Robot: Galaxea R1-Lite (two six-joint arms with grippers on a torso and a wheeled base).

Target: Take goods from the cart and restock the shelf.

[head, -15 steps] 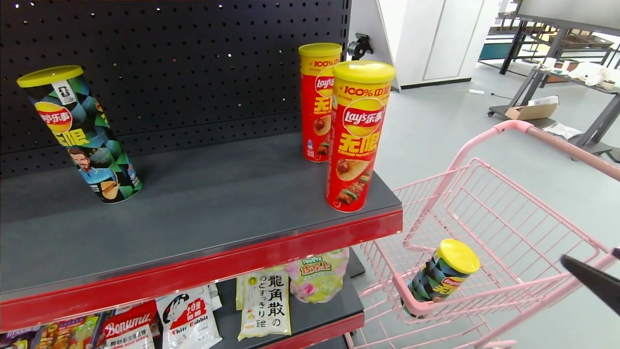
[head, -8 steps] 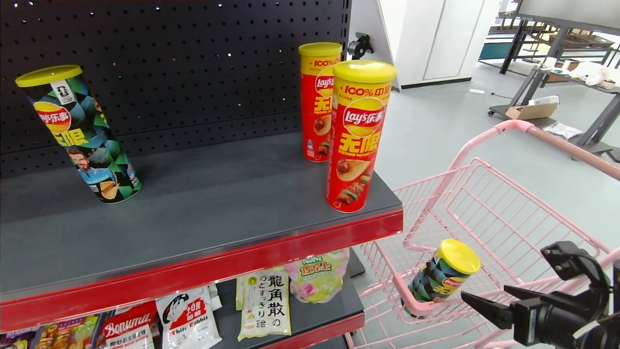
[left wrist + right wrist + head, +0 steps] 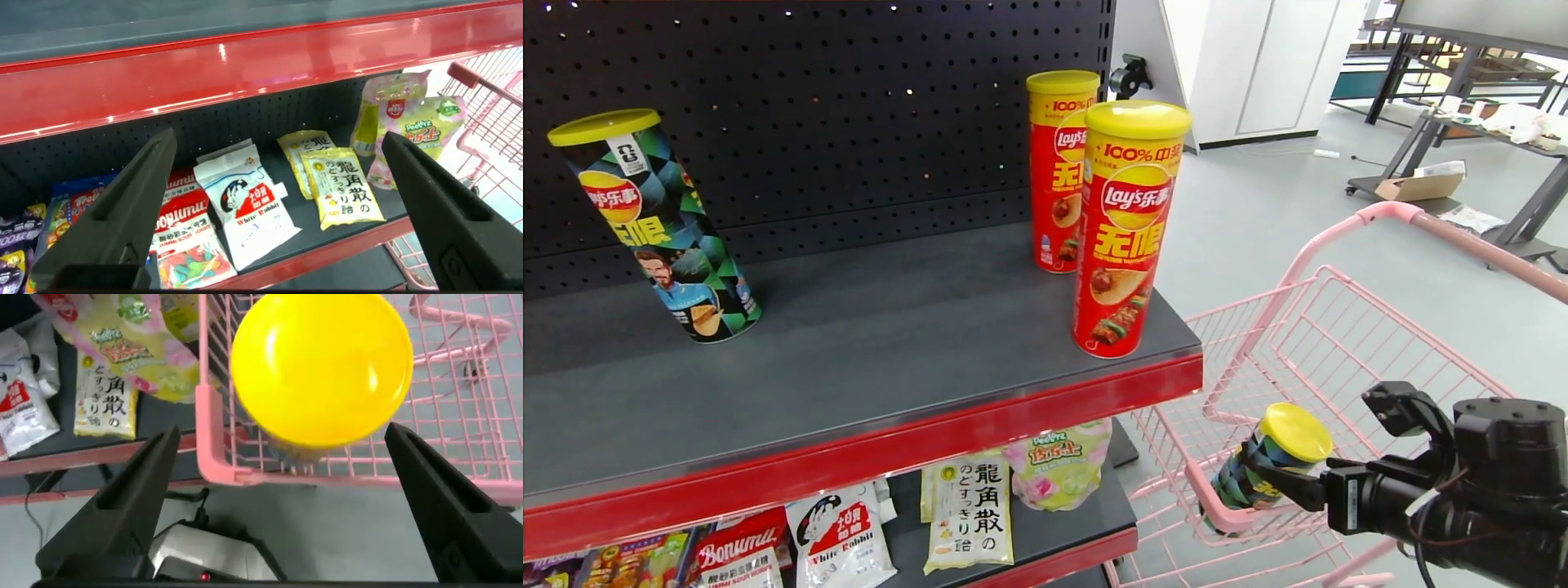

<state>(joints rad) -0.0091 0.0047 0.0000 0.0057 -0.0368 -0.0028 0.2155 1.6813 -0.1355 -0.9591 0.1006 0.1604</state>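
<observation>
Our right end effector (image 3: pixel 282 433) is open, its fingers spread either side of the yellow-lidded can (image 3: pixel 1272 461). The can leans in the corner of the pink cart (image 3: pixel 1347 351) nearest the shelf, at the lower right of the head view. Our left end effector (image 3: pixel 278 137) is open too, facing snack bags (image 3: pixel 245 204) on the lower shelf (image 3: pixel 327 253). On the upper shelf (image 3: pixel 890 351) stand two red cans (image 3: pixel 1131 229) at right and a dark can (image 3: pixel 654 224) at upper left.
</observation>
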